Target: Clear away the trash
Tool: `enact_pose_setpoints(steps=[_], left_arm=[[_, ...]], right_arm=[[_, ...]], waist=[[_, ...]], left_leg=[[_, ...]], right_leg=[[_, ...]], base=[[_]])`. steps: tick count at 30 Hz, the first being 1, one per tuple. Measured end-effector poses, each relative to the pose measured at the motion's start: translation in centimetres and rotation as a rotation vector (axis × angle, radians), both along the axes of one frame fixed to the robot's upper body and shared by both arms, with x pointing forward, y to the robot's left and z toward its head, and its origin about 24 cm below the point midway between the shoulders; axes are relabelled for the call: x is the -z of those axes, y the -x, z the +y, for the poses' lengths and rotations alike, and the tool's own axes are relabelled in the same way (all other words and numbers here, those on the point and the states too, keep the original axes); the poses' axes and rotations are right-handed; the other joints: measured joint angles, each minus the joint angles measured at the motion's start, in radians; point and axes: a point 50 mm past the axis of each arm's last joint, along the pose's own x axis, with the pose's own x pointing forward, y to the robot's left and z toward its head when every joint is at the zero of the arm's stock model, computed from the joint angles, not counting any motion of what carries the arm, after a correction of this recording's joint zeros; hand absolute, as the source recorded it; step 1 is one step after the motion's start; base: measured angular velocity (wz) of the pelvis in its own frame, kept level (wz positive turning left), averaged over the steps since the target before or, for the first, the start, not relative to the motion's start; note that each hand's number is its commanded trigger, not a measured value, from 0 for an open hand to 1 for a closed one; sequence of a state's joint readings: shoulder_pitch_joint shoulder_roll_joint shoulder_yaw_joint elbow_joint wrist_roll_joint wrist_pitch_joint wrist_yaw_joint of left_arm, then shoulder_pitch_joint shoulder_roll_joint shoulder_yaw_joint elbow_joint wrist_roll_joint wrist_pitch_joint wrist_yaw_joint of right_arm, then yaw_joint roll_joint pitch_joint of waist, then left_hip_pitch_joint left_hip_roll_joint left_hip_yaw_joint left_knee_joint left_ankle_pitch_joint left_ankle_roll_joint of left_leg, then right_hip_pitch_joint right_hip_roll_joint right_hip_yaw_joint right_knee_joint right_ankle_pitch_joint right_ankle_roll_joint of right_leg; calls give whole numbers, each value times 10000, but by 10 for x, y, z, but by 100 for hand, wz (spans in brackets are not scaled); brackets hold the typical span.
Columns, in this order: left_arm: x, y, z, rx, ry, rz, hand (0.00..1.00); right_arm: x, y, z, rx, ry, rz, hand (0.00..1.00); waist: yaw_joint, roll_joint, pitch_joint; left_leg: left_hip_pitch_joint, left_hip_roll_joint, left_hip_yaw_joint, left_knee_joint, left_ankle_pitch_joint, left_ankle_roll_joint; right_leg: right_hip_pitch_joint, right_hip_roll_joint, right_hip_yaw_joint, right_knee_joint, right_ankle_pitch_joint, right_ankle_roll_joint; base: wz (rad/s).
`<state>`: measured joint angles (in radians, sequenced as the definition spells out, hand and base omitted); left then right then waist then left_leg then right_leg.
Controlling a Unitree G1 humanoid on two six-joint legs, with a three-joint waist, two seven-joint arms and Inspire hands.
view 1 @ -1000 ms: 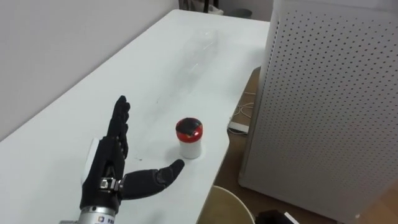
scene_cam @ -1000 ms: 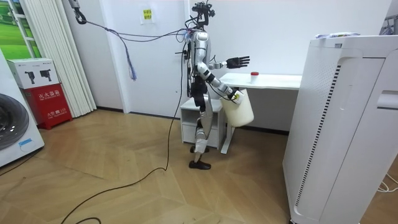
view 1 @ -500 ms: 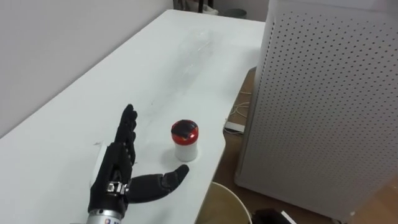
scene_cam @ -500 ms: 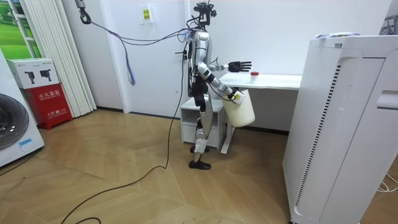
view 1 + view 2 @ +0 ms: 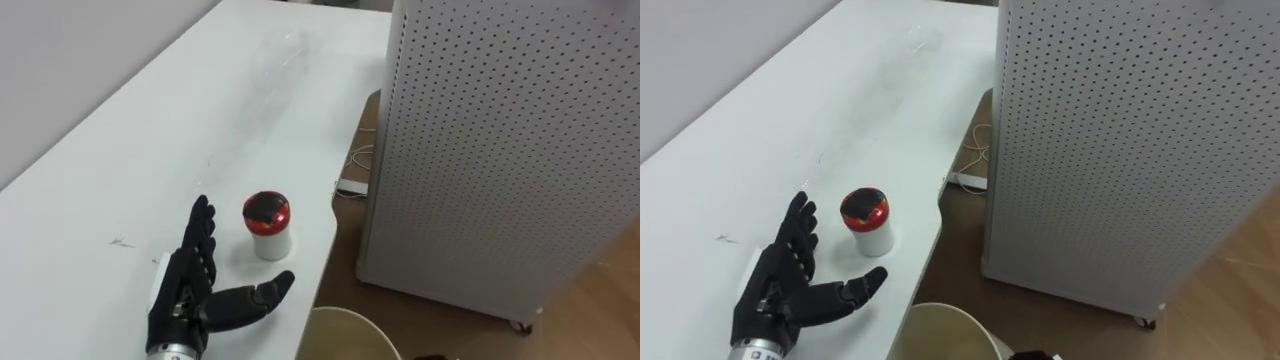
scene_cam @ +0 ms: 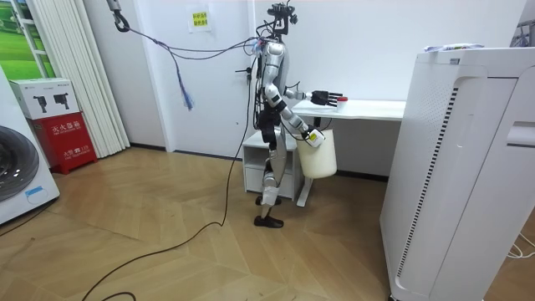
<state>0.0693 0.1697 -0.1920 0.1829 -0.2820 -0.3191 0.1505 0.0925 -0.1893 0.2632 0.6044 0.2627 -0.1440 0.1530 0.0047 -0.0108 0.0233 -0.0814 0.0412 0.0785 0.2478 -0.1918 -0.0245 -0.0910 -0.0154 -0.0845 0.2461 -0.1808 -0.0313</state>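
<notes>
White table (image 5: 120, 170) runs along the wall. A tall white perforated unit (image 5: 500, 150) stands just R of it on wood floor (image 5: 590, 300). In the gap betw. them lie a white power strip (image 5: 349, 187) & thin cable (image 5: 357, 160). Room view: drawer unit (image 6: 255, 167) under table; washing machine (image 6: 21, 180), red box (image 6: 65, 138) & curtains (image 6: 79, 75) at far left.

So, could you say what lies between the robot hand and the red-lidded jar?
Only bare table separates robot hand and jar, in both eye views.

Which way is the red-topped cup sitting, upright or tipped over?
Upright. The red-topped cup stands on its white base on the table, red top facing up, just beyond the open left robot hand.
</notes>
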Motion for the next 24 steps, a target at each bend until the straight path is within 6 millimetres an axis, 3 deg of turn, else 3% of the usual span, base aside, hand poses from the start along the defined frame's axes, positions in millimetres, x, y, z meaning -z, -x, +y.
enact_pose_setpoints(steps=[24], left_arm=[[5, -14, 4, -638, -228, 291, 0]], right_arm=[[2, 1, 1, -94, 24, 128, 100]], waist=[[7, -1, -14]], left_leg=[[-124, 0, 10, 43, 1, 1]], right_leg=[[-320, -14, 32, 321, 1, 2]], base=[[0]])
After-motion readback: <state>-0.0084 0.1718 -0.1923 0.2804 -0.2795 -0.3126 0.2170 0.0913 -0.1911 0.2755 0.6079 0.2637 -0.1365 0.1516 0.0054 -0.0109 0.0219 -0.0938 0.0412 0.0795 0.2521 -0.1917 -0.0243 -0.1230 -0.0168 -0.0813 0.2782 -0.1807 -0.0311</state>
